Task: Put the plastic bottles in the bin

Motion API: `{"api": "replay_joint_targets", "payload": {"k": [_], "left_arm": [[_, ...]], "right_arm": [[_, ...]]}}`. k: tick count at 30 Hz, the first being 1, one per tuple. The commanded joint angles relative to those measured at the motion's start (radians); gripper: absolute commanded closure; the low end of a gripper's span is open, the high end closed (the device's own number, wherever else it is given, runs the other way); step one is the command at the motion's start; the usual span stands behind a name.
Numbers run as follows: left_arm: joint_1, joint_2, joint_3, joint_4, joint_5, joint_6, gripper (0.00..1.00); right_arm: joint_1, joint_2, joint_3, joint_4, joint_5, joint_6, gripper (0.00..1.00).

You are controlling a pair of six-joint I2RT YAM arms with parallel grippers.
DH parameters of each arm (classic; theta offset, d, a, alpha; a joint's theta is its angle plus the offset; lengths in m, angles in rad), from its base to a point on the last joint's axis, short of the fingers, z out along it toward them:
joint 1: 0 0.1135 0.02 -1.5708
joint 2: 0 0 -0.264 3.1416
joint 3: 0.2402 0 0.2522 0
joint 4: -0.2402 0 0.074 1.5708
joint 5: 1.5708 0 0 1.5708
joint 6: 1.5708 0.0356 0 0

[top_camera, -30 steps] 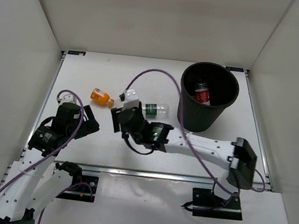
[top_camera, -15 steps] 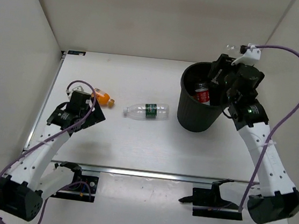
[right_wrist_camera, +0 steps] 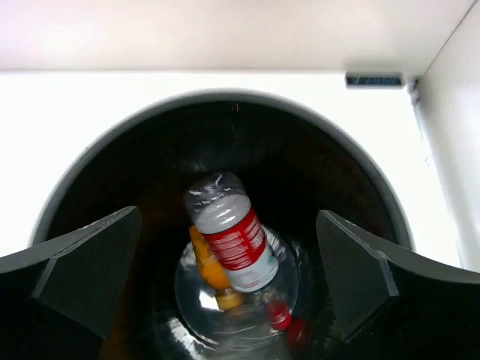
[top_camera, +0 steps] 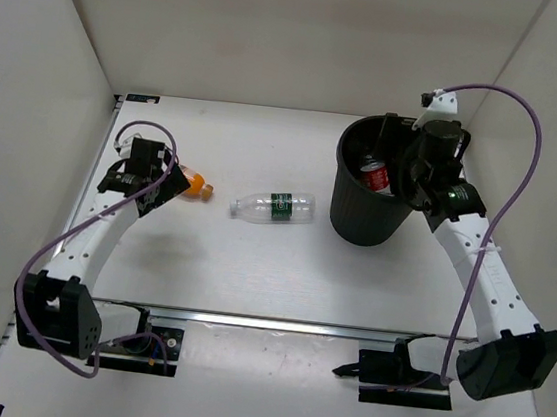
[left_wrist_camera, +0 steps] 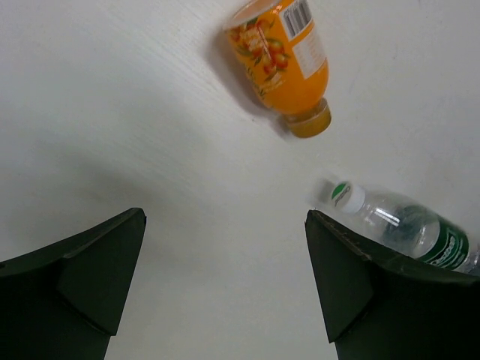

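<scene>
- Left gripper (left_wrist_camera: 223,219): jaws apart, empty.
- Risk, as judged: the orange bottle (left_wrist_camera: 285,64) lies on its side, skewed to the jaw line. A closing finger could nudge it and roll it away.
- Position: orange bottle ahead of the gap, cap end nearest. The green-label bottle (left_wrist_camera: 409,229) lies partly behind the wrist view's right-hand finger.
- Right gripper (right_wrist_camera: 226,217): jaws apart, empty, above the bin (right_wrist_camera: 225,95). The red-label bottle (right_wrist_camera: 234,244) is inside, below the gap.
</scene>
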Motion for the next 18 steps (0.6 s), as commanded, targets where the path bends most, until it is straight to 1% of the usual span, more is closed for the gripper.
{"api": "replay_joint_targets", "payload": {"k": [1,3,5,6,8,9,12,14,16,18], "left_arm": [[0.022,0.069,0.070,0.071,-0.012,-0.007,0.01],[0.016,0.132,0.113,0.074,-0.017,-0.013,0.01],[0.016,0.213,0.145,0.092,-0.014,-0.022,0.01],[0.016,0.260,0.164,0.085,-0.026,-0.039,0.01],[0.028,0.337,0.211,0.075,-0.031,-0.058,0.01],[0.027,0.383,0.236,0.057,-0.017,-0.076,0.01],[0.028,0.465,0.263,0.095,-0.020,-0.097,0.01],[0.022,0.498,0.285,0.108,-0.025,-0.107,0.01],[0.019,0.538,0.315,0.117,-0.071,-0.114,0.01],[0.031,0.551,0.320,0.153,-0.072,-0.125,0.01]], "right_arm": [[-0.017,-0.090,0.095,-0.011,0.105,-0.050,0.00],[-0.066,-0.115,0.111,-0.060,0.113,-0.015,0.01],[-0.117,-0.139,0.103,-0.152,0.111,0.011,0.00],[-0.164,-0.173,0.080,-0.137,0.119,0.045,0.01],[-0.259,-0.230,-0.018,-0.099,0.085,0.079,0.01],[-0.288,-0.253,-0.032,-0.097,0.046,0.109,0.01],[-0.451,-0.273,-0.042,-0.139,-0.054,0.148,0.01],[-0.514,-0.301,-0.058,-0.123,-0.121,0.162,0.01],[-0.514,-0.304,-0.063,-0.142,-0.114,0.150,0.01],[-0.461,-0.311,-0.061,-0.158,-0.041,0.125,0.01]]}}
